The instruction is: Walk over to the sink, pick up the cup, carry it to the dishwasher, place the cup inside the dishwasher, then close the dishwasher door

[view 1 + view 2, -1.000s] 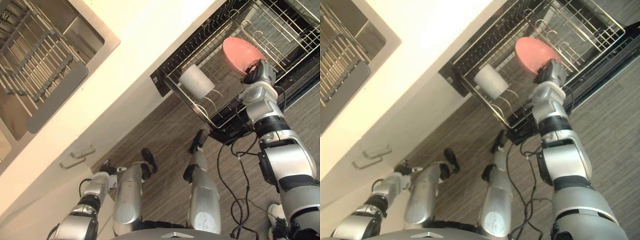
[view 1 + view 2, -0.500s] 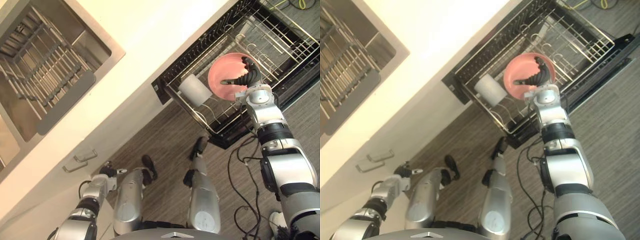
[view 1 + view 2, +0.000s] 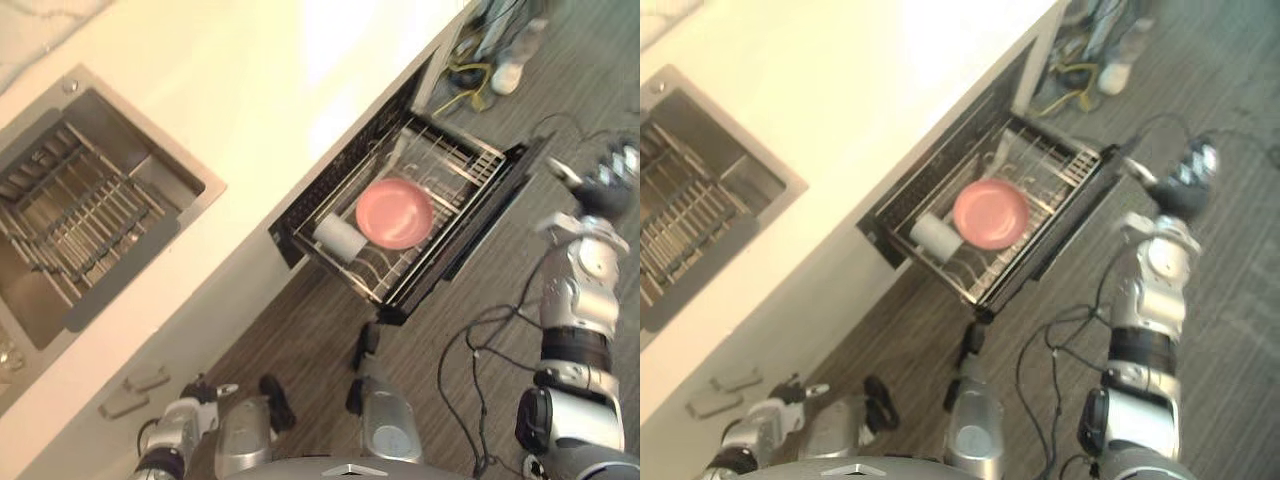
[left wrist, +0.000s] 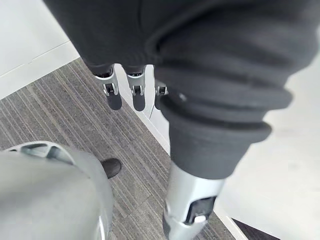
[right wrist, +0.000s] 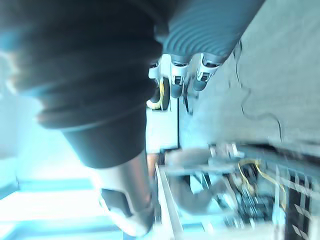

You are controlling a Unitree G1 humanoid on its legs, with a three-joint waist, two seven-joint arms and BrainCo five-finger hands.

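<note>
Cup placed; door closing remains, judging from the open drawer. The cup, a round, shallow pink vessel, lies in the wire rack of the pulled-out dishwasher, just beside a white cylinder. The right robot hand hovers empty over the floor, fingers spread, apart from the drawer front. The left robot hand hangs low, fingers relaxed, holding nothing.

2 head eyes look steeply down, sharing the dishwasher; wrist cameras sit very close.
</note>
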